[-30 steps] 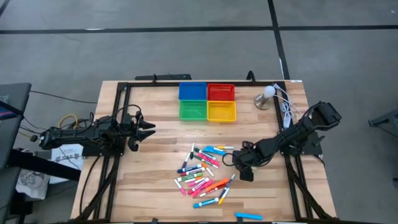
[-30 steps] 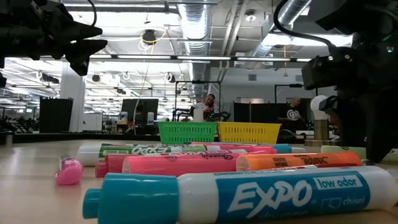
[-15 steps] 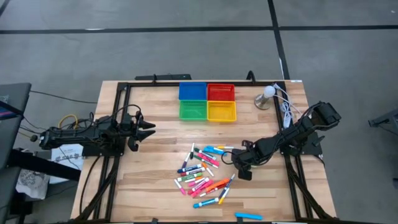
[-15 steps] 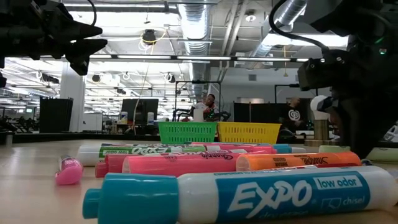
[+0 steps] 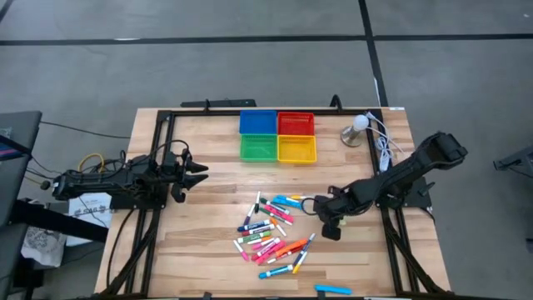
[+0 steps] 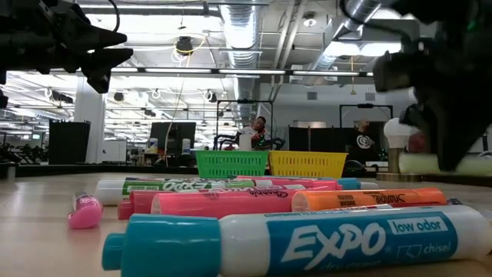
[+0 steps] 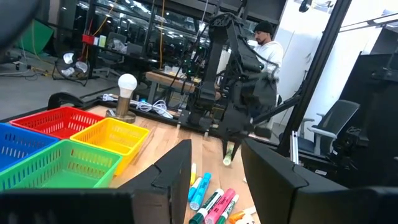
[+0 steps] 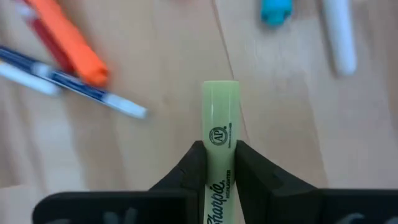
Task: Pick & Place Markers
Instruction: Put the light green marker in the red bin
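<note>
Several markers [image 5: 271, 229] with coloured caps lie in a loose heap on the wooden table, midway across it near the front. My right gripper [image 5: 326, 223] hangs just right of the heap, shut on a pale yellow-green highlighter [image 8: 219, 134] that is also visible in the low view [image 6: 446, 163]. My left gripper [image 5: 200, 171] waits at the table's left side above the wood, pointing level toward the right. Its fingers [image 7: 177, 171] stand apart with nothing between them. My right gripper pinches the highlighter's barrel [image 8: 219, 163] between its two fingers, one on each long side. The fingers slant steeply down from above, and the highlighter's blunt end [image 8: 220, 90] sticks out past their tips. The highlighter is lifted clear of the table.
Four small trays stand together at the far middle: blue [image 5: 257, 122], red [image 5: 295, 122], green [image 5: 259, 147], yellow [image 5: 296, 149]. A bulb on a round stand [image 5: 356, 127] with white cables is at the far right. One blue marker [image 5: 333, 289] lies alone by the near edge.
My right gripper has risen a little from the table beside the heap. The pale highlighter, which lay on the wood a second ago, has come up with it and now hangs clear.
</note>
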Tool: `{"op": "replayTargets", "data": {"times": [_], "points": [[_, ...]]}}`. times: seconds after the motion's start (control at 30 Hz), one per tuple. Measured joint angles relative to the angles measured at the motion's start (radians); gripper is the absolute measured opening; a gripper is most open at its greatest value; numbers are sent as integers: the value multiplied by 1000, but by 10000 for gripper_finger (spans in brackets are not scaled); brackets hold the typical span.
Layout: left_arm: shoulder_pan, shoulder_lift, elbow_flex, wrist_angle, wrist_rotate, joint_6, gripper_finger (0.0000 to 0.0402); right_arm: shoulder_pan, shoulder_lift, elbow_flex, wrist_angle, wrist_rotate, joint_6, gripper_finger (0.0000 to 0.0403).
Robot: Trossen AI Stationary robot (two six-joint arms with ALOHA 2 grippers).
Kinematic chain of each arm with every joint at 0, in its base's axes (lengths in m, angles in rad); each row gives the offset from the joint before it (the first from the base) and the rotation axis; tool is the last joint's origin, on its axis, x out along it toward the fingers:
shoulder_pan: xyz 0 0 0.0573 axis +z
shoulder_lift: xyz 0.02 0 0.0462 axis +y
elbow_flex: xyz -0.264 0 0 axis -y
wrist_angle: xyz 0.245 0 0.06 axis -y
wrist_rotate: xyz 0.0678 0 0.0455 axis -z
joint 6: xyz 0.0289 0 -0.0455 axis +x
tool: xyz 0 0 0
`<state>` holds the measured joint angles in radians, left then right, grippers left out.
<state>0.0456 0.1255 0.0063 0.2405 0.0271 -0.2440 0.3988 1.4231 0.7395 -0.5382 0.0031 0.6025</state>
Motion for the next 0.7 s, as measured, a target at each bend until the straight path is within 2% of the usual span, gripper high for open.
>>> {"op": "replayTargets", "data": {"times": [0.17,0.27,0.47,0.7], "points": [[0,1,0,7,0,0,141,-36,-142,0,45,-28,-5,48],[0,1,0,8,0,0,141,-73,-232,0,136,-100,-9,48],[0,1,0,10,0,0,141,-132,-378,0,423,-299,-84,48],[0,1,0,13,0,0,141,-167,-459,1,735,-456,-114,48]]}}
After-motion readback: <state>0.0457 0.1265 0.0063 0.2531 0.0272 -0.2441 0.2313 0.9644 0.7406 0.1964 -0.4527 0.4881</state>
